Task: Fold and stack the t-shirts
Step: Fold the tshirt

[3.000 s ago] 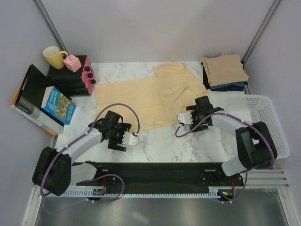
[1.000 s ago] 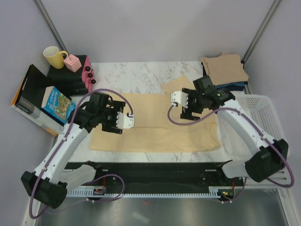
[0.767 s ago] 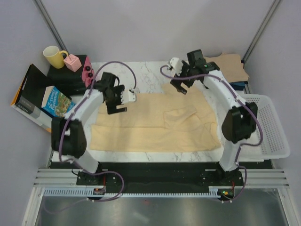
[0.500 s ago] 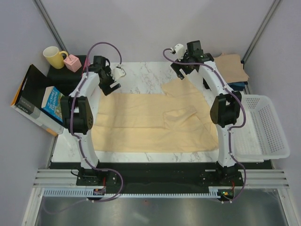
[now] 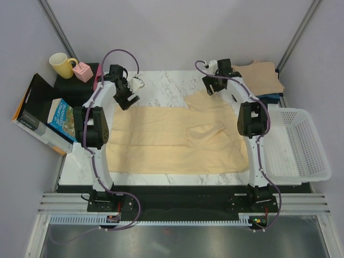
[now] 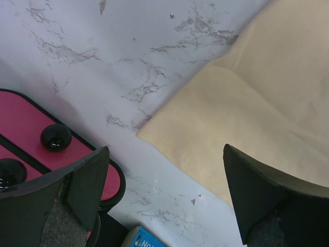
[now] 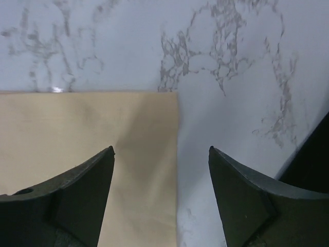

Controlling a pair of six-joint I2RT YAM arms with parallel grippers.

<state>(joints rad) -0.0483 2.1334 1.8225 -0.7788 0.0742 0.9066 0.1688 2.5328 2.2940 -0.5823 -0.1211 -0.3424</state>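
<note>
Your arms now reach the table's [image 5: 161,80] far edge, no longer near you: left end effector [image 5: 127,98] and right end effector [image 5: 210,88] hover open and empty over the far corners of the cream shirt [image 5: 161,140] spread mid-table, ready to fold.

White "NO" on blue book [image 6: 148,238] corner; remainder cut off

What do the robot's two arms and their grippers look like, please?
The left arm and right arm are white with black joints, each trailing a purple cable. The left gripper and right gripper have dark, tapering fingers.
</note>
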